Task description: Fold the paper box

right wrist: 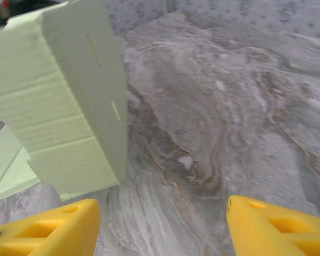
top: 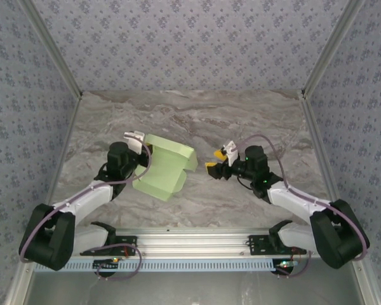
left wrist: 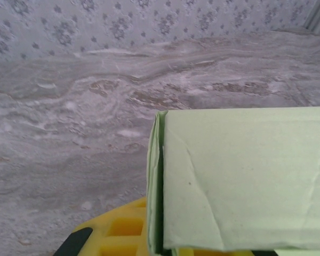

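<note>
**Operator:** Largest item first. What lies under the claws?

**Technician:** A grey marbled table. It runs beneath both claws and on ahead of them to the patterned walls.

**Operator:** Where is the box?

**Technician:** The box sits directly at the tip of the left claw and reaches from there toward the right claw. It is partly formed. Its panels are bent along the creases into a sleeve, and one flap curves down at the end nearer the arm bases. I cannot tell whether its lower edge touches the table.

**Operator:** State of the left claw?

**Technician:** Clamped narrow on the box. In the left wrist view, the card edge passes between the yellow fingers.

**Operator:** And the right claw?

**Technician:** Spread wide and holding nothing. Its yellow fingers stand well apart with bare table between them. The box is ahead of this claw and to its left, near but not touching. One box face toward this claw carries a small slot.
</note>
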`<state>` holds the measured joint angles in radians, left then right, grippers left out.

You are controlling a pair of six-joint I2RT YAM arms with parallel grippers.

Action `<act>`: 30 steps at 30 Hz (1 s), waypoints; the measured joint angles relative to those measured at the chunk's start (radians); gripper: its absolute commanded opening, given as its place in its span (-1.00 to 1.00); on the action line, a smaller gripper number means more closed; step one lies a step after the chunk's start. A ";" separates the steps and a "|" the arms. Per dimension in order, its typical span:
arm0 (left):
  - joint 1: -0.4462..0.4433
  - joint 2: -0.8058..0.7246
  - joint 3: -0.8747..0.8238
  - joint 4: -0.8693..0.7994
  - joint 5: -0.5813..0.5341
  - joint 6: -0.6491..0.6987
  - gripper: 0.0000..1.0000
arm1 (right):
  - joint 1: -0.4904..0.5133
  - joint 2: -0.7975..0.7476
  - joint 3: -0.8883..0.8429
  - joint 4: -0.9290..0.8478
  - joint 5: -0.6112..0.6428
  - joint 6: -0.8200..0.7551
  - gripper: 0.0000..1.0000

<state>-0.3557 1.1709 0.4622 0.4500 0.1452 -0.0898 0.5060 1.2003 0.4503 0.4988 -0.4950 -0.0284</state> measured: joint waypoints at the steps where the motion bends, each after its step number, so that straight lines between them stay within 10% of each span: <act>1: 0.007 -0.004 0.000 -0.012 0.023 -0.009 -1.00 | 0.015 0.011 0.003 0.009 -0.011 -0.018 0.34; 16: 0.129 0.148 0.157 -0.129 0.412 -0.195 -1.00 | 0.084 0.017 0.010 0.114 -0.006 -0.108 0.38; 30: 0.093 0.255 0.211 -0.149 0.475 -0.250 -1.00 | 0.113 -0.048 0.040 0.072 -0.017 -0.116 0.29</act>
<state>-0.2626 1.4261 0.6735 0.3012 0.6197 -0.3401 0.6186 1.1519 0.4908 0.5713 -0.5117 -0.1440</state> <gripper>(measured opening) 0.102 0.646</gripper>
